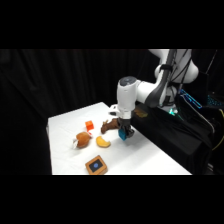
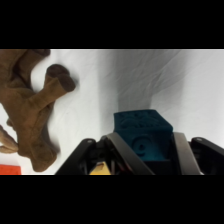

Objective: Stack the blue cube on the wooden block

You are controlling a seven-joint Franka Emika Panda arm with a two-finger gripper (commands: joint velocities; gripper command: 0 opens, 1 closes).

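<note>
I have the arm reaching out from its base and dropping straight down over the worktop [image 1: 150,155], wrist vertical, with the end effector [image 1: 123,134] closed on the blue cube [image 2: 142,134], which sits between the fingers [image 2: 183,152] in the wrist view. Just beside the end effector lies the dark brown irregular object [image 2: 31,107]. The wooden block [image 1: 96,164] lies well apart from it, toward the near edge.

Teal cube [image 2: 142,135] — tan block [image 1: 96,164] (dark-blue centre).
</note>
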